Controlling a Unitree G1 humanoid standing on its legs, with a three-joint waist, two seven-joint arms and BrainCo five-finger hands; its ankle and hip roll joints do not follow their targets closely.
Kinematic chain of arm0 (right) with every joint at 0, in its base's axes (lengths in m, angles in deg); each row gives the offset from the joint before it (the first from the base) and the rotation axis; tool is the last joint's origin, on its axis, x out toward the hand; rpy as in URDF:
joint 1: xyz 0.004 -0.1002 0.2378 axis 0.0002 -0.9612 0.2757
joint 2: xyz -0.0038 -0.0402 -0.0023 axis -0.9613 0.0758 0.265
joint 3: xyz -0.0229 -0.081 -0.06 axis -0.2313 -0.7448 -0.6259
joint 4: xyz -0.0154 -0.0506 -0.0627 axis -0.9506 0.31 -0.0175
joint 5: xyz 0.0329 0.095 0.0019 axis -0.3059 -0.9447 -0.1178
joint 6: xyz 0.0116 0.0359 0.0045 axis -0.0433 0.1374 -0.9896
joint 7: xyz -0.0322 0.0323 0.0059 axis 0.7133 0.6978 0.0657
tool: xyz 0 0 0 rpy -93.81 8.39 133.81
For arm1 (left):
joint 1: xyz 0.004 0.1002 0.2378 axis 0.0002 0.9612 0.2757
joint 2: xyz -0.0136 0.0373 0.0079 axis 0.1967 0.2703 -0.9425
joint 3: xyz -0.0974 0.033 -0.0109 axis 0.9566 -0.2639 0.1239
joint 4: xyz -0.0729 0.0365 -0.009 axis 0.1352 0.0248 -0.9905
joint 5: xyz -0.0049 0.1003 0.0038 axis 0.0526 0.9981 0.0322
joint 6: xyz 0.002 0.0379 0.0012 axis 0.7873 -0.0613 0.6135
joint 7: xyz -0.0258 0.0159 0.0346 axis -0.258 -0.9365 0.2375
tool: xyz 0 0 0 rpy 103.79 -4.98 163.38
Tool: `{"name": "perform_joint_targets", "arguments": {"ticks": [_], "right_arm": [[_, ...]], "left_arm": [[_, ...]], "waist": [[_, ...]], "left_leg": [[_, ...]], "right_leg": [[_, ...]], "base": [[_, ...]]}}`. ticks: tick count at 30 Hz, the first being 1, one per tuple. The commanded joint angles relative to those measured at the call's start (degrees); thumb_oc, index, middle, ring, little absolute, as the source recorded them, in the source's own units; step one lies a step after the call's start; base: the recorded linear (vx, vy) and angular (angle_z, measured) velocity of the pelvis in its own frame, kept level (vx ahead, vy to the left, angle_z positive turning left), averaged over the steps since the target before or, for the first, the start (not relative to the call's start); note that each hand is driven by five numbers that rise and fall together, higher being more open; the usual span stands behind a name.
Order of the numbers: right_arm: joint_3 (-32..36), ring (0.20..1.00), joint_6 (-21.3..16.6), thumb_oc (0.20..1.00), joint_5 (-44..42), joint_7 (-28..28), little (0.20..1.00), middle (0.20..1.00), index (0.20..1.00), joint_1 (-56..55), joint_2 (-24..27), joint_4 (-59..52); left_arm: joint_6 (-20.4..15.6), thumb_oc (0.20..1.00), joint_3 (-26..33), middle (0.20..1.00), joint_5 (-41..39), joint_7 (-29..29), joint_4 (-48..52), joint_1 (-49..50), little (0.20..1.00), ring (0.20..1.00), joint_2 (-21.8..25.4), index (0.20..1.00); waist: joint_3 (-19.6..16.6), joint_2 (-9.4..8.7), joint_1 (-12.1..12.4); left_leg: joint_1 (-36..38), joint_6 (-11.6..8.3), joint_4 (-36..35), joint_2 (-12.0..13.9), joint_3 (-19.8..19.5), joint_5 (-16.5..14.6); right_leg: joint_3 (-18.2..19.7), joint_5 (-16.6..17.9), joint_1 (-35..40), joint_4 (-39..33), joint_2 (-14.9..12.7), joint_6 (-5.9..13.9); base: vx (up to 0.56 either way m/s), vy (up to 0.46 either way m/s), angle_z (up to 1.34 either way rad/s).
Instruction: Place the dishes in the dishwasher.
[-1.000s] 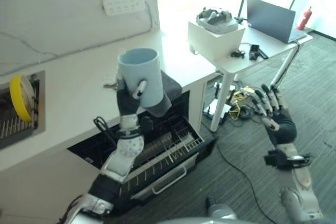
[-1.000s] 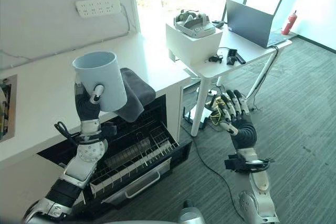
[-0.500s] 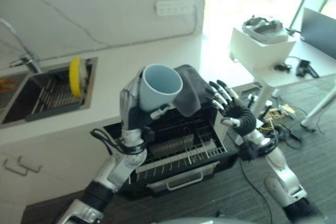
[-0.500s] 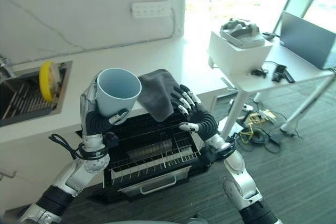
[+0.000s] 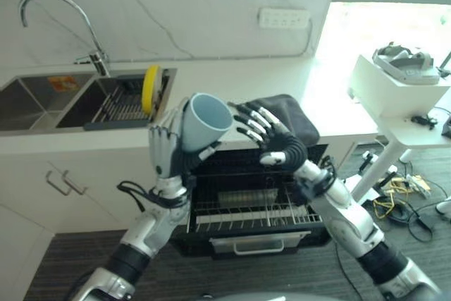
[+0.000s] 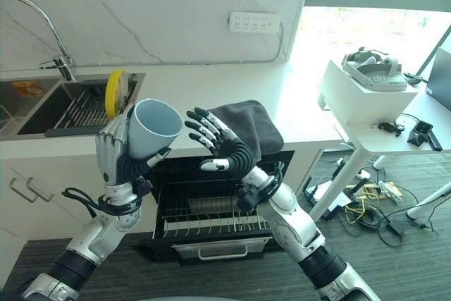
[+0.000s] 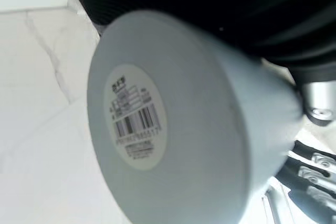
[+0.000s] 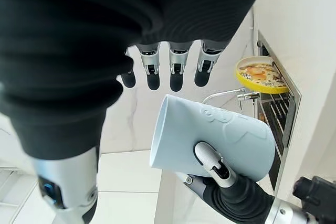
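- I see my left hand [image 6: 116, 156] curled round a pale blue ceramic cup [image 6: 149, 128], held tilted in the air above the open dishwasher's wire rack [image 6: 211, 216].
- My right hand [image 6: 218, 142] hovers beside the cup's mouth, fingers spread.
- A yellow plate [image 6: 113, 93] stands upright in the steel sink [image 6: 42, 107].
- A dark grey cloth [image 6: 246, 121] drapes over the white counter [image 6: 296, 111].

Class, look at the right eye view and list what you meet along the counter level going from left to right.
Tap → yellow plate in the sink rack → left hand → pale blue cup → right hand → dark cloth → white box with a headset on top.
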Motion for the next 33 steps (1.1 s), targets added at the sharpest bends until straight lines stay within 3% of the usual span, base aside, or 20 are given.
{"name": "perform_joint_targets", "arguments": {"ticks": [1,20,33], "right_arm": [[-0.3,1.000,-1.0,1.000,-2.7,2.1,1.000,1.000,1.000,5.8,-1.8,-0.3],[-0.6,1.000,-2.4,1.000,-2.0,11.0,1.000,1.000,1.000,9.7,-5.3,3.4],[-2.3,1.000,0.6,1.000,-0.9,10.7,1.000,1.000,1.000,10.4,-6.2,5.7]], "left_arm": [[-0.1,0.200,-2.5,0.200,2.8,-3.8,-2.5,-7.9,0.200,0.200,0.5,0.200],[-0.4,0.200,-5.3,0.200,2.2,-4.0,-1.7,-10.0,0.200,0.200,-1.0,0.200],[-0.6,0.200,-6.1,0.200,2.2,-2.6,-1.2,-9.7,0.200,0.200,-1.0,0.200]], "waist": [[1.7,-0.43,1.1],[1.9,0.08,2.2],[2.0,0.31,2.4]], "left_leg": [[1.3,-1.46,2.2,1.6,-3.9,-4.6],[1.1,-1.13,2.7,1.3,-5.4,-4.7],[1.2,-0.98,2.8,1.0,-5.6,-4.8]], "right_leg": [[-3.9,-4.0,0.2,3.2,-1.7,0.46],[-3.7,-4.5,0.8,4.1,-1.8,0.11],[-3.4,-4.4,0.8,4.2,-1.9,0.01]], "base": [[0.03,-0.011,0.21],[0.01,-0.001,0.05],[0.00,0.000,0.00]]}}
